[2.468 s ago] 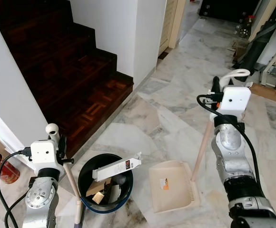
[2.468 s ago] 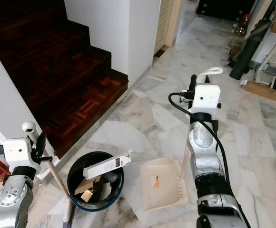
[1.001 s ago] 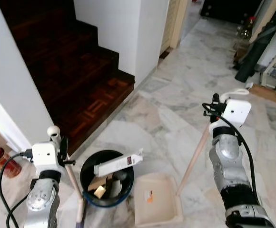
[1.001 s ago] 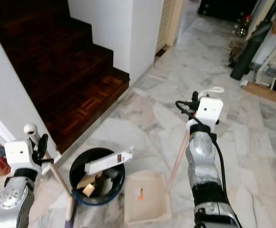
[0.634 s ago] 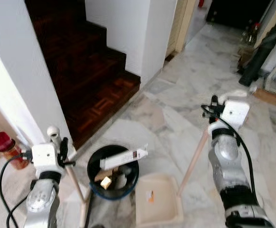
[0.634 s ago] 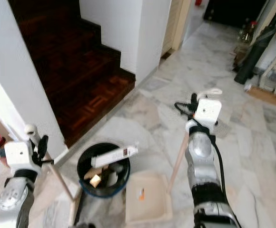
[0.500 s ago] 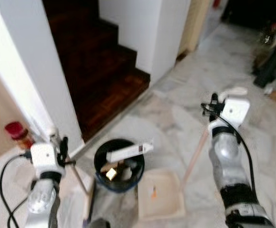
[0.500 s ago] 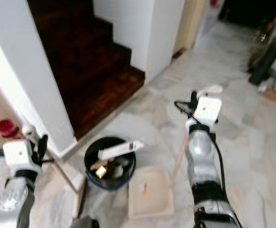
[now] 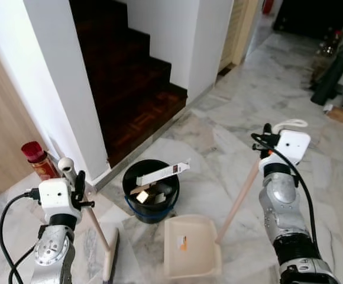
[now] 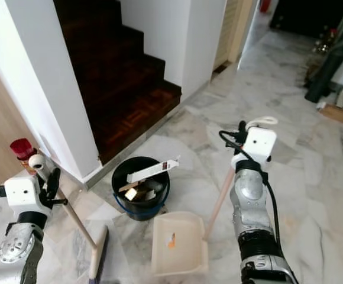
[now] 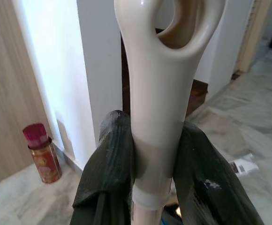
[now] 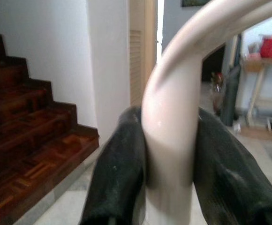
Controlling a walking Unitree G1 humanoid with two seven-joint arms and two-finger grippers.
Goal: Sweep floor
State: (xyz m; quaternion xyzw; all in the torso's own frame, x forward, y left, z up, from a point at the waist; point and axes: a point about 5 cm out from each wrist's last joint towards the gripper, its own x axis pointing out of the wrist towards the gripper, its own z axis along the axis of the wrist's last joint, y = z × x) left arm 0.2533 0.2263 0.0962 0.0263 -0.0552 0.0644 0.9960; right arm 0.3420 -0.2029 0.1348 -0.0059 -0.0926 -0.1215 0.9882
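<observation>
We hold one tool in each arm, which we judge suits sweeping: the left claw (image 11: 147,154) is clamped on the top of the broom (image 9: 93,222), whose stick slants down and right to its head on the marble floor (image 9: 219,136) at the near left, and the right claw (image 12: 166,154) is clamped on the looped handle of the dustpan (image 9: 190,254), so we can brush with one side and catch with the other. The pan lies flat on the floor between our arms, its stick leaning up to the right, and its tray looks bare. Just beyond it stands the bin (image 9: 151,192), near enough for tipping, we think; it holds a long white box sticking out over the rim plus a few scraps we cannot count. By count: one broom, one dustpan, one bin, and one red-capped can (image 9: 37,161) at the far left by the wall, beside the dark stairs (image 9: 130,77).
</observation>
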